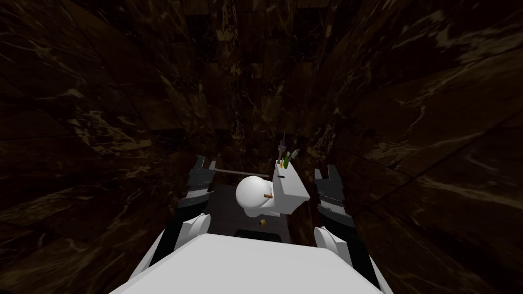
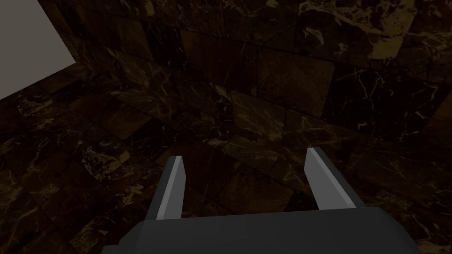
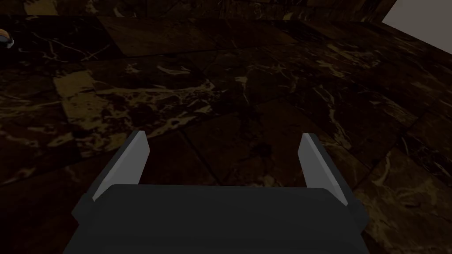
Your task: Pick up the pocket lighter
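Observation:
A small orange-brown oblong thing, which I take for the pocket lighter [image 1: 266,195], lies on the round white lid of a toilet [image 1: 253,201] straight ahead of me. My left gripper [image 1: 205,164] [image 2: 243,154] hangs open to the left of the toilet, over dark marble floor. To the right of the toilet's tank, my right gripper [image 1: 326,171] [image 3: 224,136] is open too, with nothing between its fingers. Both stand apart from the lighter.
The white tank [image 1: 291,189] carries a green object [image 1: 287,161] and other small items at its far end. A small yellow thing [image 1: 262,222] lies on the floor before the toilet. Dark marble walls close in on both sides. A pale flat surface [image 2: 26,48] lies beyond the left hand.

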`<state>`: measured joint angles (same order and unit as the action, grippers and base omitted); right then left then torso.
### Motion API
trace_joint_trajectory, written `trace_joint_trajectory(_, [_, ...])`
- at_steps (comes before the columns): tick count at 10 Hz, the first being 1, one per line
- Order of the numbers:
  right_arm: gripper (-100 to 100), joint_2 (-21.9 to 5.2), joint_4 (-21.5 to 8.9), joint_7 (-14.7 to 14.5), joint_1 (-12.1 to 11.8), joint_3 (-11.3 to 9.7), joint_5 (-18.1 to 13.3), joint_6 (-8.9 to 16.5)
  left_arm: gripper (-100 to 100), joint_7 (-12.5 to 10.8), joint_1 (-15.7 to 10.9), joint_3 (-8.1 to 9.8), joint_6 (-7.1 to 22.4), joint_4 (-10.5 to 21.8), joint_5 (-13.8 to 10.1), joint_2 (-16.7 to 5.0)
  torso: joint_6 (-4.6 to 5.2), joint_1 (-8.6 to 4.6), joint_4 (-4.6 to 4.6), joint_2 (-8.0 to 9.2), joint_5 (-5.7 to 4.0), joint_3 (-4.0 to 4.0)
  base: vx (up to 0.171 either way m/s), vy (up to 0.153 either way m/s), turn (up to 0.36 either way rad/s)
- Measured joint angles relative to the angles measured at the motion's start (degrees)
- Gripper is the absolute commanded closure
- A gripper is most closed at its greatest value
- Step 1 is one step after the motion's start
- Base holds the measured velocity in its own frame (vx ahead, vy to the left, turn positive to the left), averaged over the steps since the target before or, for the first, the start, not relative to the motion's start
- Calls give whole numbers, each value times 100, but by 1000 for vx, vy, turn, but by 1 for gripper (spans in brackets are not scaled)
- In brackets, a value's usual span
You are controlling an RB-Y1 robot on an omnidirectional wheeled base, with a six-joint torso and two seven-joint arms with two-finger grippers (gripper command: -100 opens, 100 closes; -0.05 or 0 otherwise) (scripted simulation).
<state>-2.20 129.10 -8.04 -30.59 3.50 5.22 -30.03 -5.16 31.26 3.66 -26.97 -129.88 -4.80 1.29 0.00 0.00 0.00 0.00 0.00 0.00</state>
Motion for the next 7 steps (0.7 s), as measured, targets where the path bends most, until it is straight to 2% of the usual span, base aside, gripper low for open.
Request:
trace_joint_trajectory(3, [-100,-434,-237,-138,-112,97,-160,-30,0,0,0,-1,0,0,0,1,-1,44,-1,-3,9,-2,11,129,69])
trace_joint_trajectory(7, [-100,-1098,-671,-429,-330,310,-473,-67,0,0,0,-2,0,0,0,2,-1,67,-2,-10,15,-6,25,182,105])
